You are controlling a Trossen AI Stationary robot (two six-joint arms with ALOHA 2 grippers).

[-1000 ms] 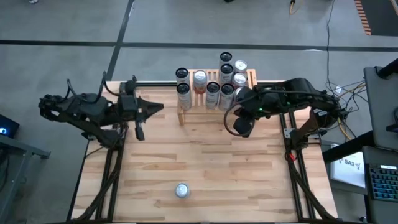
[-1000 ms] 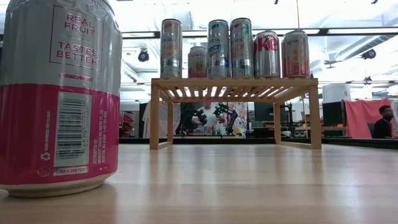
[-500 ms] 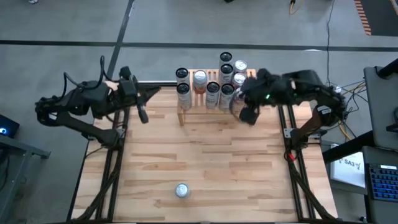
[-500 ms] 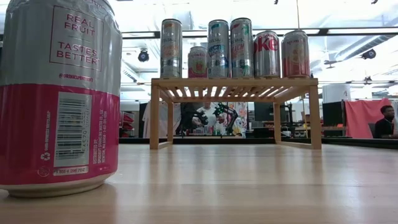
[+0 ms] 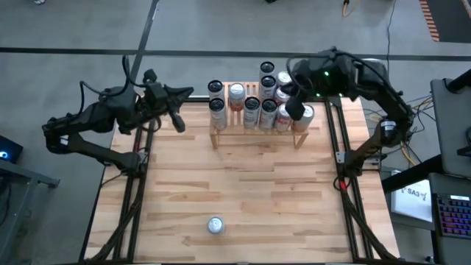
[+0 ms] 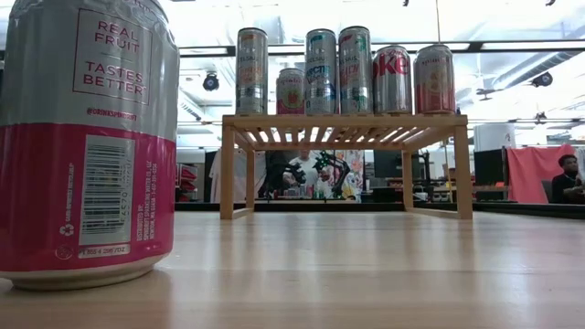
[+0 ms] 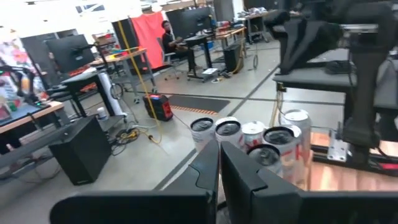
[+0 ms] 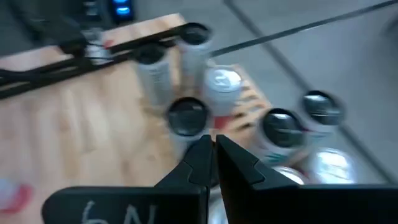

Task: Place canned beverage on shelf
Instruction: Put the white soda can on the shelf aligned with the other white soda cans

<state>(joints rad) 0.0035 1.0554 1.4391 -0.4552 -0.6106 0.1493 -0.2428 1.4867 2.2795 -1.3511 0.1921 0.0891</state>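
The left claw (image 5: 176, 121) hangs over the tabletop's (image 5: 243, 191) far left edge, its fingers (image 7: 208, 174) pressed together on nothing. To its right, the shelf (image 5: 254, 126) stands at the far edge of the tabletop, crowded with upright cans (image 5: 252, 107). Over the shelf's right end, just above the cans there, the right claw (image 5: 294, 110) is pinched shut, holding nothing. 1 pink-and-silver can (image 5: 214, 225) stands alone near the front edge, well apart from the shelf.
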